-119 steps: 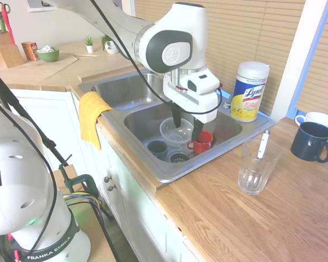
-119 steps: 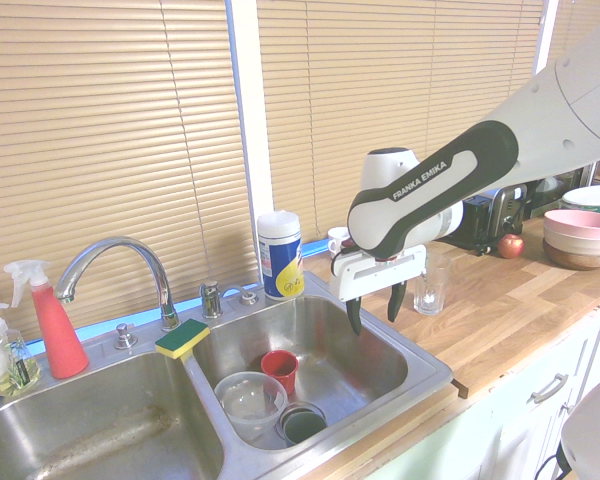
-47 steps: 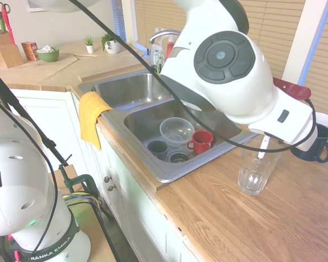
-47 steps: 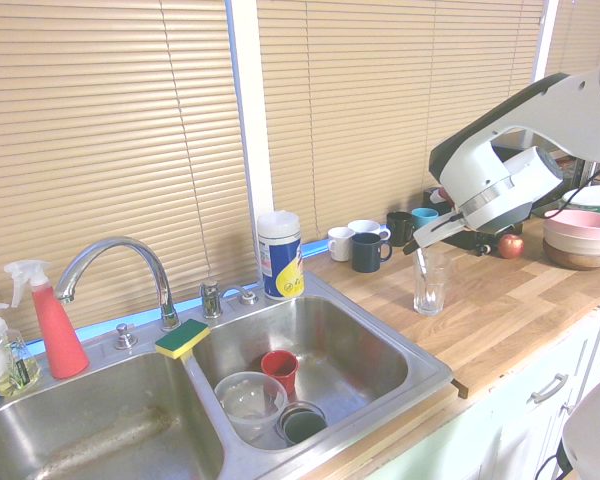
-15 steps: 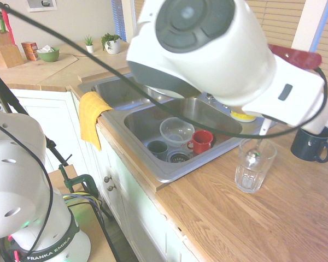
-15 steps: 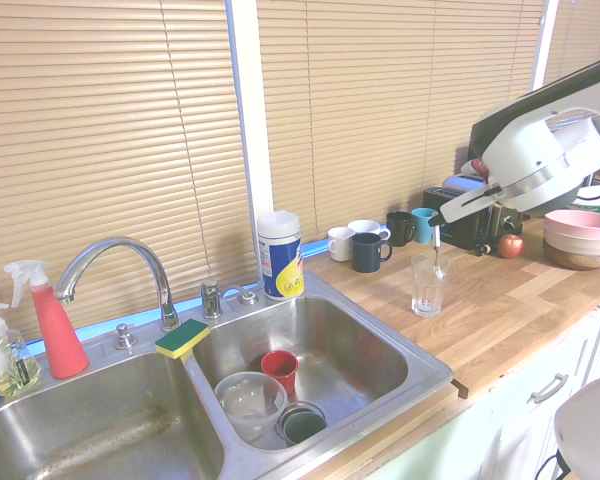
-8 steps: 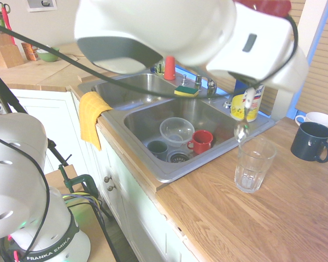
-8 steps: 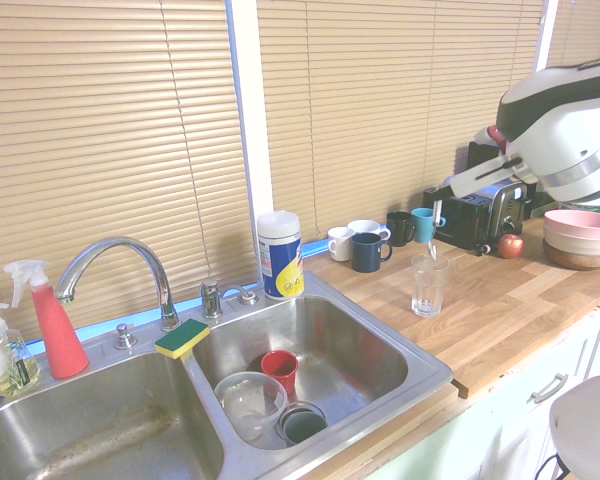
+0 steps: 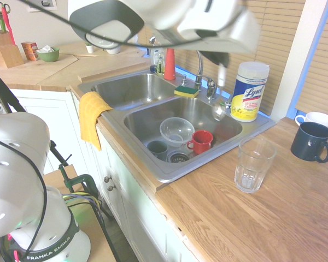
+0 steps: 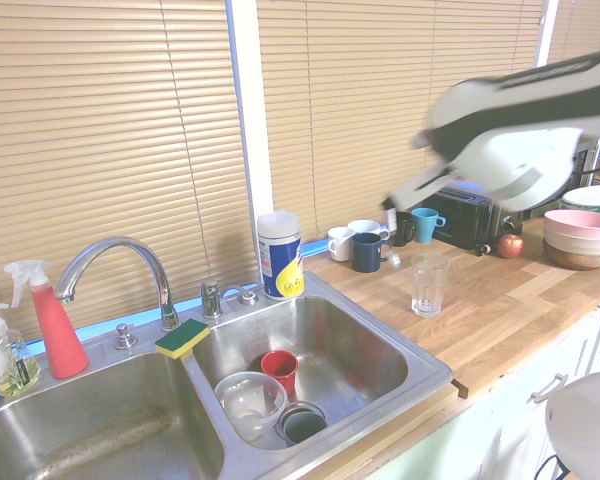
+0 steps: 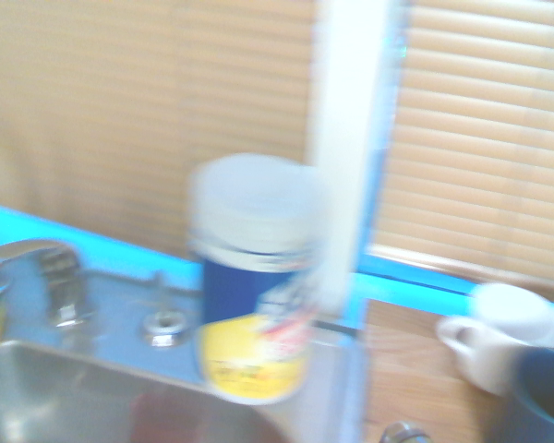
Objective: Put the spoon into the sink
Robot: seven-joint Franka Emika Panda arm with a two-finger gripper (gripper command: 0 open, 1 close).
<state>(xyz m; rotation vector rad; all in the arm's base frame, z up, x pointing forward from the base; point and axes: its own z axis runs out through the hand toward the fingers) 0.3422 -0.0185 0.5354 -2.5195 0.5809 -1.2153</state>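
White-handled, the spoon point(image 9: 220, 94) hangs bowl-down in the air, clamped between the gripper's point(image 9: 222, 61) fingers, above the far right part of the sink point(image 9: 156, 176), near the wipes canister point(image 9: 249, 90). In that basin lie a clear bowl point(image 9: 176, 130), a red cup point(image 9: 201, 141) and a dark cup point(image 9: 157, 148). The empty glass point(image 9: 253, 164) stands on the wooden counter point(image 9: 251, 224), right of the sink.

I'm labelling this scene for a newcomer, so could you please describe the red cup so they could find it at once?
Start at the two-basin steel sink set in the wooden counter, and look into the basin nearer the drinking glass. The red cup stands on its floor beside a clear plastic bowl and a dark cup; it is the only red item in the basin.
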